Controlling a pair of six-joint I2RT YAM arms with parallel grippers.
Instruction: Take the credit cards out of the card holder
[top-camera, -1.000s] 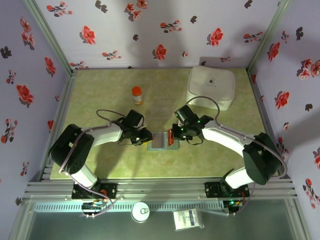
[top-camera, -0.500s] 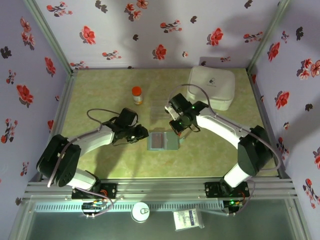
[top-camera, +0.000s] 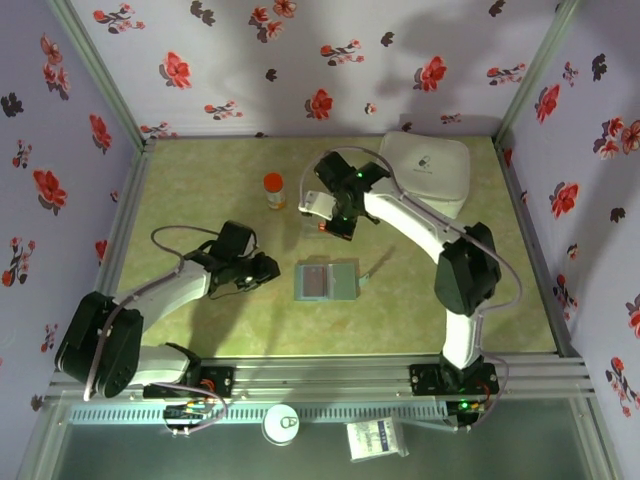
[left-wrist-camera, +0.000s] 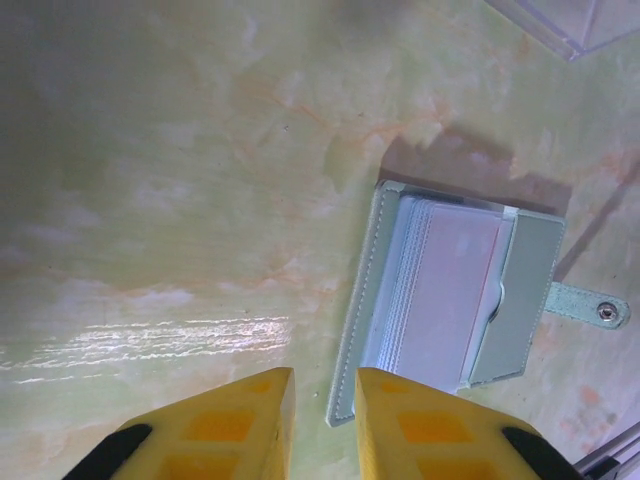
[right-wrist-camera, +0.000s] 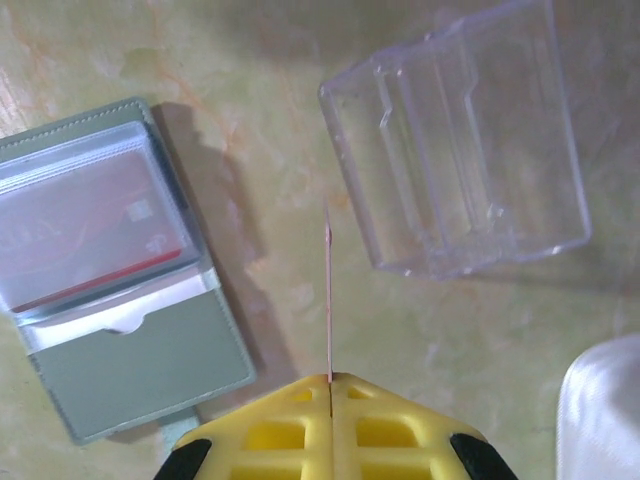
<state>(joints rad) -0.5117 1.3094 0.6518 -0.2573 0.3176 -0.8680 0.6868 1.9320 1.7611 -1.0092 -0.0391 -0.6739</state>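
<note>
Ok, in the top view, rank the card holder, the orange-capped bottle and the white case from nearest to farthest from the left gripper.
1. Card holder, just to the right of the left gripper.
2. Orange-capped bottle, farther back on the table.
3. White case, back right corner.

My left claw (left-wrist-camera: 322, 385) sits bottom-centre in its wrist view, fingers slightly apart, gripping nothing. Overhead, my right arm (top-camera: 420, 235) reaches toward upper centre, and my right claw (right-wrist-camera: 331, 380) pinches a credit card (right-wrist-camera: 328, 290) edge-on.
</note>
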